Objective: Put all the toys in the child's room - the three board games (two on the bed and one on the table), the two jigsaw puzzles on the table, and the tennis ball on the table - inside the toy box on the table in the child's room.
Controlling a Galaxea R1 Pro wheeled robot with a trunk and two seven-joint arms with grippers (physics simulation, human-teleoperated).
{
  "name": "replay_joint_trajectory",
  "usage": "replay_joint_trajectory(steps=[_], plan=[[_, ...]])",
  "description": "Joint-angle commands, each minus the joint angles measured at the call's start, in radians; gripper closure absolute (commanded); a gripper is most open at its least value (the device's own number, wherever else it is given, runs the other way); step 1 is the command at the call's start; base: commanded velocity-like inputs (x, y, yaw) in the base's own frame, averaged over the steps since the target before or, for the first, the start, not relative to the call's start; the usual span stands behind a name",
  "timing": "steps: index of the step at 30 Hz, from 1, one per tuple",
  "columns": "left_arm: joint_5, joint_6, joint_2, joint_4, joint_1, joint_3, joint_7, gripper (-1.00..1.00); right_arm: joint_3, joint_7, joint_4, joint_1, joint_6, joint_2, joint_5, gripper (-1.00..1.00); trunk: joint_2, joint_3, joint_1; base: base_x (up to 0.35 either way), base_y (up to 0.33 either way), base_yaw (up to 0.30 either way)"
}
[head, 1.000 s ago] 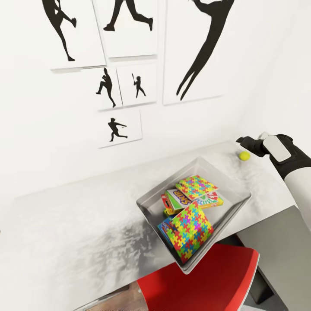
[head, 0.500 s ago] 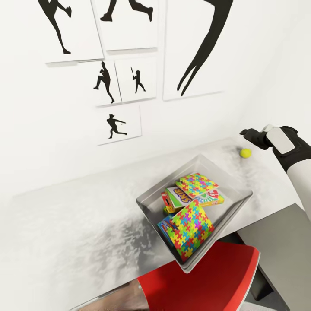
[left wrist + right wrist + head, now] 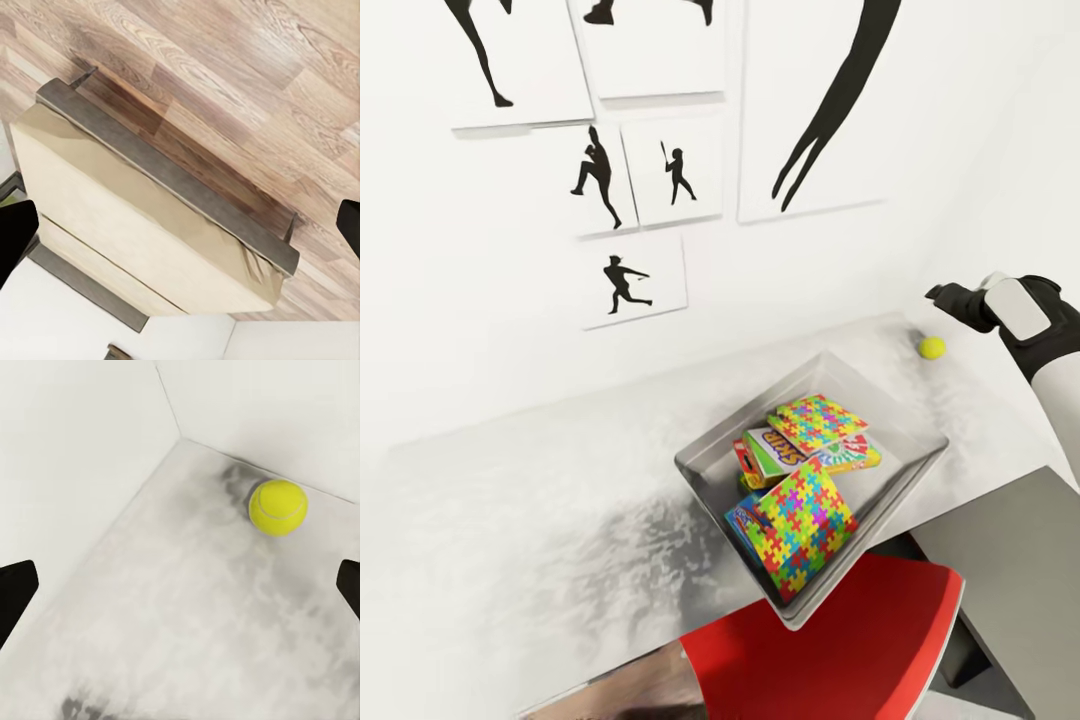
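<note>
Spanning the head view, the light grey table (image 3: 510,500) carries the toy box (image 3: 710,465), which holds board games (image 3: 775,452) overlaid by two jigsaw puzzles (image 3: 805,525); a red chair (image 3: 840,655) sits below the table edge and athlete pictures (image 3: 630,275) hang on the white wall. The left wrist view instead shows the bed (image 3: 135,225) with its beige mattress and dark frame on the wood-plank floor (image 3: 247,75); the left gripper (image 3: 180,225) stands wide, empty. The right gripper (image 3: 950,298) hovers near the tennis ball (image 3: 932,347). The right wrist view shows that ball (image 3: 277,507) resting on the table near the wall corner, fingers spread wide and apart from it.
</note>
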Motion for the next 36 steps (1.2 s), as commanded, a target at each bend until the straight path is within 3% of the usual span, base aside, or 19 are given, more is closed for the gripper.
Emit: replay_joint_trajectory(steps=[1, 36], plan=[[-0.007, 0.004, -0.001, -0.004, -0.001, 0.004, -0.008, -1.00, 0.008, -0.008, -0.002, -0.001, 0.002, -0.001, -0.010, -1.00, -0.002, -0.003, 0.001, 0.000, 0.000, 0.000], [-0.008, -0.001, 0.000, -0.003, -0.001, 0.004, -0.012, -1.00, 0.001, -0.025, 0.053, -0.029, -0.048, 0.007, 0.001, -1.00, -0.002, -0.060, 0.001, 0.000, 0.000, 0.000]])
